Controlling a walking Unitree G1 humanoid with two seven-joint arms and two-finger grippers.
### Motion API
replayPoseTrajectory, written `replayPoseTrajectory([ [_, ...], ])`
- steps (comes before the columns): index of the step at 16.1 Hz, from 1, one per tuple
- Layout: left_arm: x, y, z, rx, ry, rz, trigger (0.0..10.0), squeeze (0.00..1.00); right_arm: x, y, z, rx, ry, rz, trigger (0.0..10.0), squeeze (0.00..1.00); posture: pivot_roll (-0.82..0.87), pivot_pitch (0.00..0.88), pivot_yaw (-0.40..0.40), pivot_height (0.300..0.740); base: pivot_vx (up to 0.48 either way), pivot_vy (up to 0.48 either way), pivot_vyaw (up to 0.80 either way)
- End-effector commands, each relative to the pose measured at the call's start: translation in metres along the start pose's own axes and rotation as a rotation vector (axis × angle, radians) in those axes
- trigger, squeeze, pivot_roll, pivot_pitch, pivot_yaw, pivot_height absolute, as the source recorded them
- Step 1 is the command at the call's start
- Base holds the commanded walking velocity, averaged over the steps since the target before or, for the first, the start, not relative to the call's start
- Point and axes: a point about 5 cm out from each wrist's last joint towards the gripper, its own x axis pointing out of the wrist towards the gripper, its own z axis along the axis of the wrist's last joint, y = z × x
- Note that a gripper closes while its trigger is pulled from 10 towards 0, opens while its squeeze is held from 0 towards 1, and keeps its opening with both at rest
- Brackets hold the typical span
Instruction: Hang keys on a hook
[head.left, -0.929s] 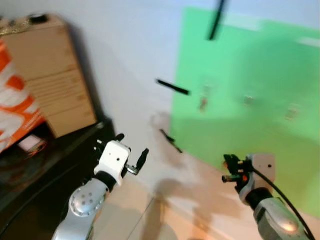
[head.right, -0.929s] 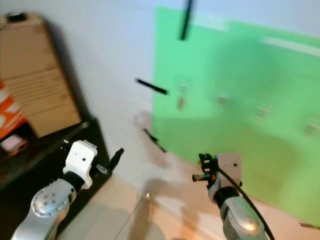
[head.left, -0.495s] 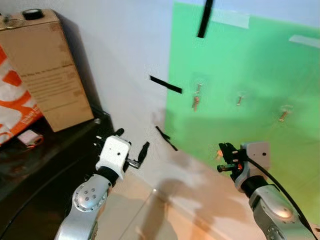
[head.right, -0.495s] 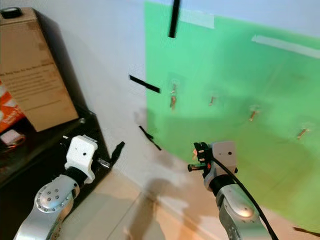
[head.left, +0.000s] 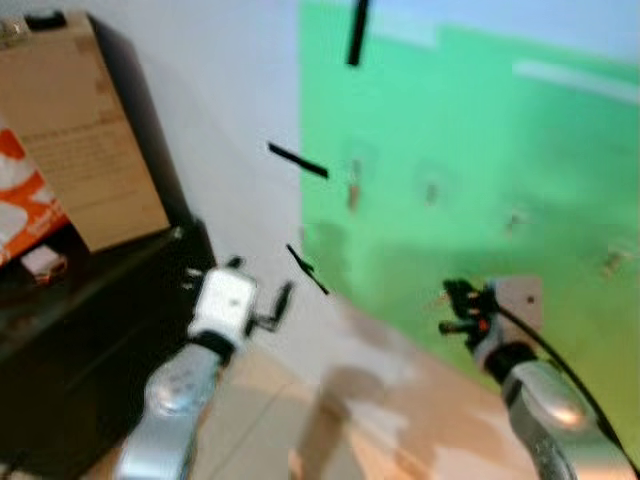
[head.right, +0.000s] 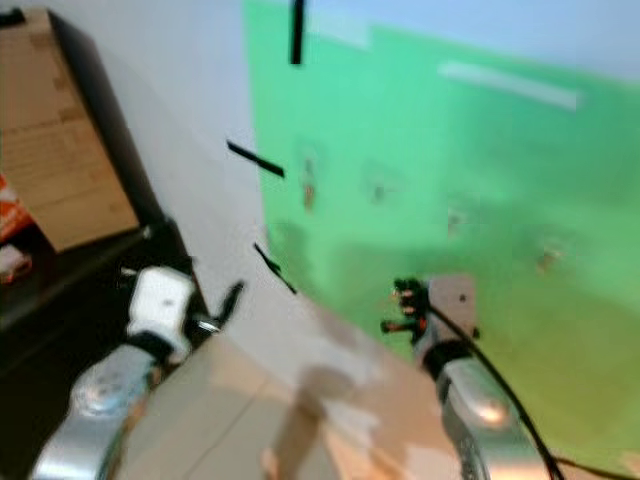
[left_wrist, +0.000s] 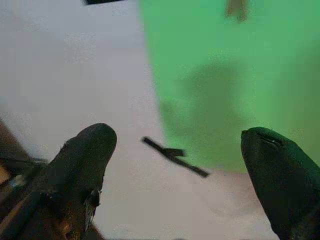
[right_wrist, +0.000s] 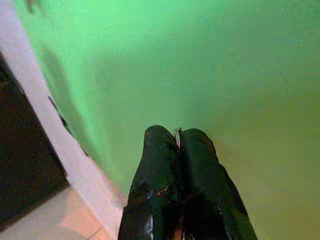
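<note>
On the green wall panel (head.left: 450, 180), up and far of both arms: row of hooks (head.left: 353, 188). Right gripper (right_wrist: 177, 137) nearer, fingers pressed together pinching thin metal, presumably keys (right_wrist: 176, 134). Left gripper (left_wrist: 175, 150) spread, empty.

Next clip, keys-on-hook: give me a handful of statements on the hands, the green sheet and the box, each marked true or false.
1. The left hand is open, its fingers spread apart. True.
2. The right hand is wide open. False: its fingers are pressed together, with a thin silvery edge showing between the tips.
3. The green sheet lies flat on the floor. False: it is fixed to the wall.
4. A cardboard box stands on the dark cabinet to the robot's left. True.
5. Small hooks sit on the green sheet. True.
</note>
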Motion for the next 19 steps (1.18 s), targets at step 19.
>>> replayPoseTrajectory([
  [19,0.005,-0.008,-0.008,0.047,0.021,-0.154,10.0,0.00,-0.012,-0.016,0.011,0.009,-0.041,0.021,10.0,0.00,-0.16,0.000,0.046,0.740,0.000,0.000,0.00],
])
